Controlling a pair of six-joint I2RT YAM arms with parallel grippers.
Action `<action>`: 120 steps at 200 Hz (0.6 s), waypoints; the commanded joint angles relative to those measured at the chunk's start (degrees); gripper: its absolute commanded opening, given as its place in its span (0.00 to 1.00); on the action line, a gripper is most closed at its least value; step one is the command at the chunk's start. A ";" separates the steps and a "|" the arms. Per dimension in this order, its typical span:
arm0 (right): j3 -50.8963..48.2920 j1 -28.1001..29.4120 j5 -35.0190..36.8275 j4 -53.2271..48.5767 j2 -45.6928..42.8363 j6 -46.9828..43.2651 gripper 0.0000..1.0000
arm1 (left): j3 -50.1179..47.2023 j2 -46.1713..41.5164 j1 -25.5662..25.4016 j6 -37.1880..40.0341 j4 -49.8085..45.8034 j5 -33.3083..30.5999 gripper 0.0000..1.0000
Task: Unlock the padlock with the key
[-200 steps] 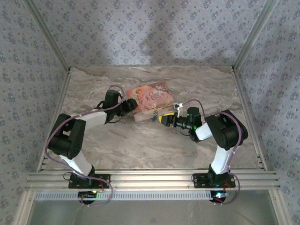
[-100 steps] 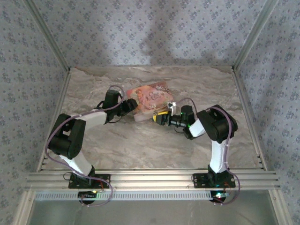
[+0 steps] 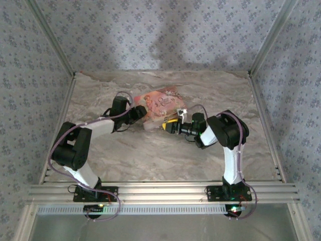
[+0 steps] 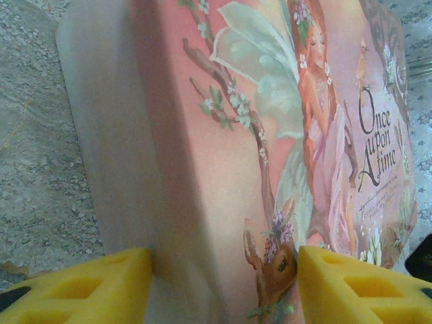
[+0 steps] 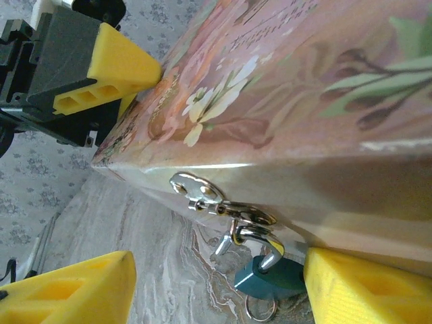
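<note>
A book-shaped box [image 3: 161, 103] with fairy artwork lies at the middle of the table. My left gripper [image 4: 224, 270] is shut on its near corner, one yellow pad on each side; it also appears in the top view [image 3: 138, 113]. A teal padlock [image 5: 270, 275] hangs from the silver hasp [image 5: 202, 192] on the box's front edge. Under the padlock sits a small metal ring [image 5: 260, 310]; the key's blade is hidden. My right gripper [image 5: 216, 297] is open around the padlock, whose body touches the right finger [image 5: 364, 290]. In the top view the right gripper [image 3: 171, 125] sits at the box's front edge.
The marble-patterned tabletop [image 3: 150, 155] stretches in front of the box. Patterned walls and metal frame posts [image 3: 266, 45] enclose the sides and back. My left gripper's yellow finger [image 5: 125, 64] shows beyond the box in the right wrist view.
My right arm has folded and pushed its gripper left up to the box's front edge. The left arm and the box have stayed put.
</note>
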 commanded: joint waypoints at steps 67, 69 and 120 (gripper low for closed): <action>1.18 0.44 -3.31 5.03 0.92 1.26 0.55 | -1.20 0.26 -0.74 0.12 -3.57 -0.04 0.58; 1.17 0.42 -3.31 5.02 0.92 1.23 0.55 | -1.18 0.20 -0.77 0.15 -3.51 -0.04 0.58; 0.75 0.45 -3.73 4.53 0.92 0.98 0.47 | -1.43 0.12 -0.74 0.12 -3.44 -0.11 0.58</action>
